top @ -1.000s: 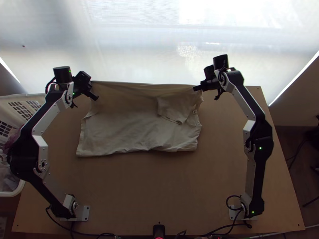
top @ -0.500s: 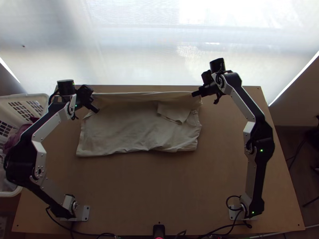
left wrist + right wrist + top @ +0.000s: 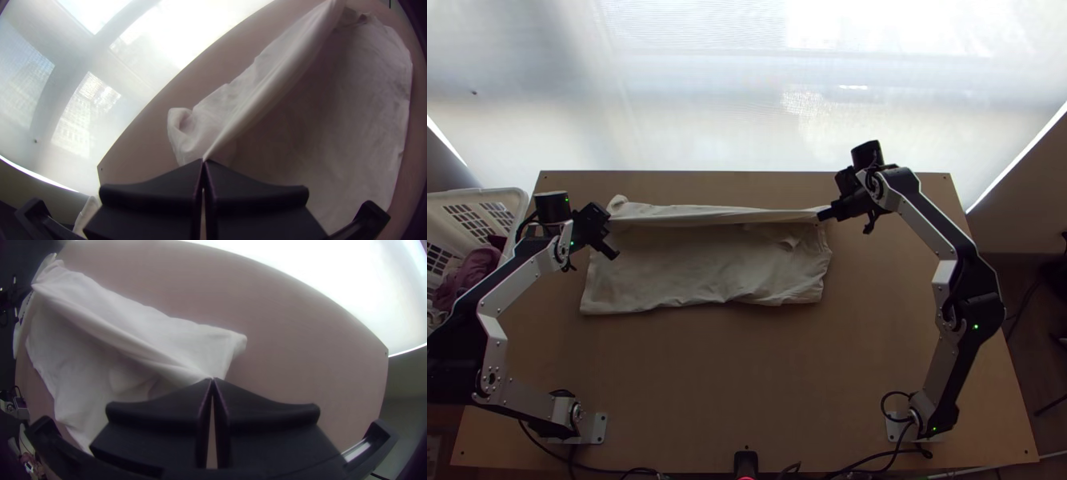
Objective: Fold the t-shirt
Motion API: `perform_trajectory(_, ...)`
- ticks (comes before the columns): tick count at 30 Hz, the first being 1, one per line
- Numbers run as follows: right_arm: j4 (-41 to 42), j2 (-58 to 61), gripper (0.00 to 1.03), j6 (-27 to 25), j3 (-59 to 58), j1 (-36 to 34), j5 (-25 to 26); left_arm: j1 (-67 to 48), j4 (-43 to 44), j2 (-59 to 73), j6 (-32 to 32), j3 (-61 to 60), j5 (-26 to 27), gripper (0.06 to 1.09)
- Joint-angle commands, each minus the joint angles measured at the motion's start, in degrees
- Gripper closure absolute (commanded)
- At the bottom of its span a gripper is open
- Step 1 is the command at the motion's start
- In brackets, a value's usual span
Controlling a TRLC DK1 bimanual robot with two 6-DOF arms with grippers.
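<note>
In the top view the pale t-shirt point(image 3: 699, 272) lies across the upper middle of the table, with a raised fold stretched between the two grippers. The left gripper point(image 3: 611, 240) is at the fold's left end, and the right gripper point(image 3: 824, 214) at its right end. The left wrist view has the left gripper point(image 3: 203, 162) shut on a tip of the shirt point(image 3: 271, 84). In the right wrist view, the right gripper point(image 3: 212, 380) is shut on the opposite end of the shirt's fold point(image 3: 133, 335). Cloth behind the fold lies on the table.
A white basket point(image 3: 483, 200) with purple and light cloth stands beyond the table's left edge. Bare wooden table point(image 3: 747, 368) lies between the arm bases. A bright translucent surface point(image 3: 747, 96) is behind the far edge.
Both grippers have come down the picture toward the table's near side, bringing the held fold along. It now covers most of the sleeve, and cloth shows behind it at the upper left.
</note>
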Motion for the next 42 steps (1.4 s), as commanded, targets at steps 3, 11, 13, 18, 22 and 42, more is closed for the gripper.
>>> perform_trajectory(3,1.26,-5.14,1.00,-0.17,-10.28,0.00,-0.06,1.51,-0.68,-2.45,4.26,-5.43,0.11,1.05)
perform_trajectory(11,3.37,-3.38,1.00,0.27,-12.82,4.39,-0.15,-1.74,-4.99,-0.43,2.67,-5.61,0.20,1.05)
perform_trajectory(13,4.25,-2.41,1.00,0.36,-12.39,5.89,-0.06,-3.50,-5.51,0.19,1.71,-5.17,0.20,1.05)
perform_trajectory(18,3.98,0.05,1.00,0.54,-11.33,7.99,-0.06,-5.43,-8.06,2.65,0.83,-4.73,0.20,1.05)
perform_trajectory(22,3.37,0.40,1.00,0.45,-11.51,7.82,-0.06,-4.82,-9.65,3.00,1.18,-5.34,0.11,1.05)
perform_trajectory(42,-2.96,-7.86,0.14,-0.96,-14.49,5.97,-0.15,5.55,-15.27,-0.69,0.04,-2.36,5.91,0.10)
